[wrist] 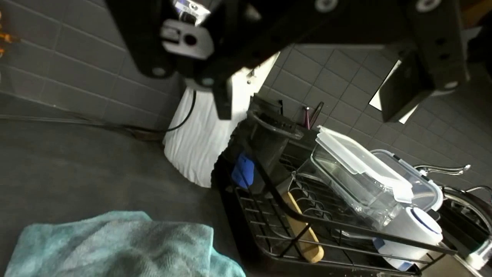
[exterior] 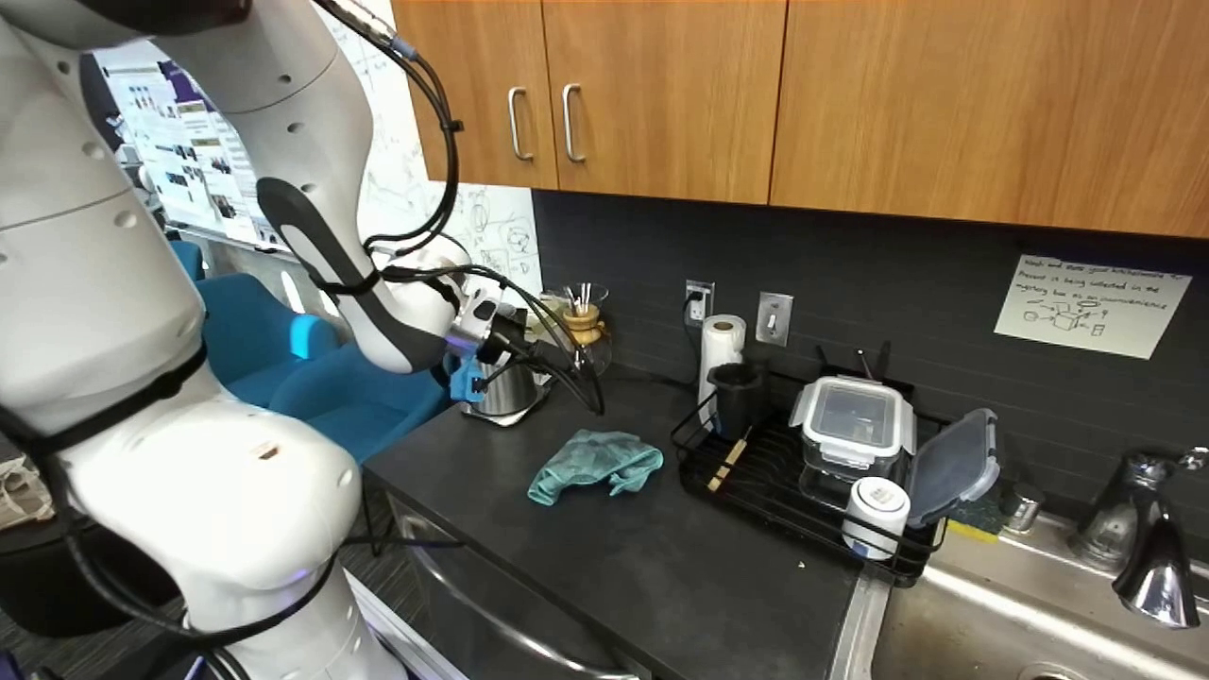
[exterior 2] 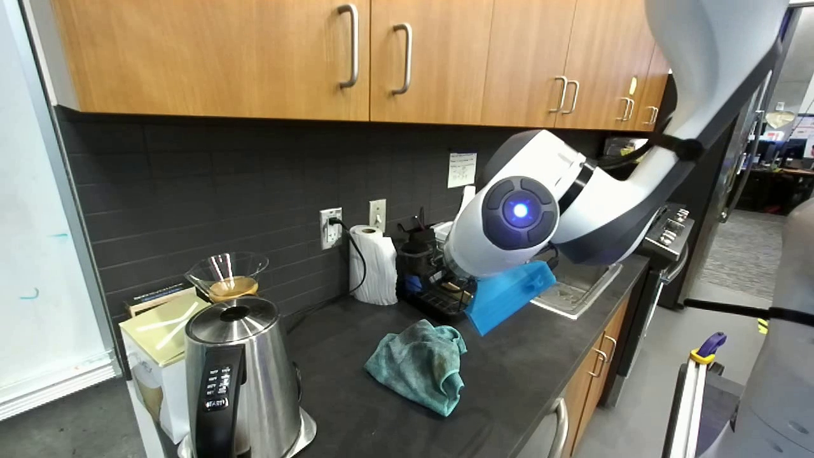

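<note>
Above the worktop [exterior 2: 334, 356], the fingers [wrist: 405, 90] stand wide apart with nothing between them, so they bear no load. Lower down and apart from them, the teal cloth [wrist: 127, 246] lies crumpled on the worktop, limp enough to settle in folds under its own weight. Beyond it, the dish rack [exterior: 776, 484] sits beside the sink [exterior: 945, 633], presumably for draining, and pens in the lidded container [exterior: 853, 425] and white tub [exterior: 876, 515].

1 teal towel [exterior 2: 420, 366], 1 electric kettle [exterior 2: 264, 375], 1 paper towel roll [exterior 2: 378, 273], 1 glass pour-over coffee maker [exterior 2: 234, 287]. 1 dish rack [exterior: 770, 508]; snap-on lids [exterior: 856, 416], 2. 1 wooden-handled utensil [wrist: 307, 243]. 1 sink [exterior: 954, 614], 1 faucet [exterior: 1115, 519]. 1 wall outlet [exterior 2: 329, 235], 1 light switch [exterior: 774, 318]. Cabinet handles [exterior: 569, 123]: 2 in an exterior view.
</note>
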You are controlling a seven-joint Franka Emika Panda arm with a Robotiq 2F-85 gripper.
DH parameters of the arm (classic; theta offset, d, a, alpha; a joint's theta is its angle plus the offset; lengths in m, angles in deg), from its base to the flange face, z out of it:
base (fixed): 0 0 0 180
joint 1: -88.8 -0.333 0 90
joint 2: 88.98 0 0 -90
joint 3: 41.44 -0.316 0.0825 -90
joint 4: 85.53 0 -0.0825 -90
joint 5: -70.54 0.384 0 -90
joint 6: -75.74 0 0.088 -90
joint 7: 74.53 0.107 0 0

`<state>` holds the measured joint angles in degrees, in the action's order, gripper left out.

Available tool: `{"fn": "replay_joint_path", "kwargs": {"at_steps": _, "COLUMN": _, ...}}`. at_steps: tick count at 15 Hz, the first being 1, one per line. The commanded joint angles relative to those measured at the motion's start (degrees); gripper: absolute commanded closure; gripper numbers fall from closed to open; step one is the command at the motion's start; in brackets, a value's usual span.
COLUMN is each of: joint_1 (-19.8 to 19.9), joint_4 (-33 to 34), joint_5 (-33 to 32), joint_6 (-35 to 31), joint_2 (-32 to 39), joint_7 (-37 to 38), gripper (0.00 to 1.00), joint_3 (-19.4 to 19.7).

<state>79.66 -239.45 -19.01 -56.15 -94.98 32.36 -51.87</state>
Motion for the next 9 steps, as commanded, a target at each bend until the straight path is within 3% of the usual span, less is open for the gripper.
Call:
{"fn": "replay_joint_path", "kwargs": {"at_steps": 1, "joint_1": -0.73, "joint_4": 2.52, "joint_5": 2.32, "joint_6": 1.35, "joint_2": 3.88, "joint_7": -6.22, "gripper": 0.00, "joint_3": 0.16}}
{"fn": "replay_joint_path", "kwargs": {"at_steps": 4, "joint_1": -0.59, "joint_4": 3.15, "joint_5": 2.29, "joint_6": 1.21, "joint_2": 5.33, "joint_7": -9.77, "gripper": 0.00, "joint_3": 0.06}}
{"fn": "replay_joint_path", "kwargs": {"at_steps": 5, "joint_1": 0.22, "joint_4": 1.94, "joint_5": -2.26, "joint_6": -6.21, "joint_2": 3.71, "joint_7": -9.17, "gripper": 0.00, "joint_3": 0.98}}
{"fn": "replay_joint_path", "kwargs": {"at_steps": 9, "joint_1": 1.44, "joint_4": 1.29, "joint_5": -11.91, "joint_6": -21.11, "joint_2": 3.54, "joint_7": -7.00, "gripper": 0.00, "joint_3": 2.78}}
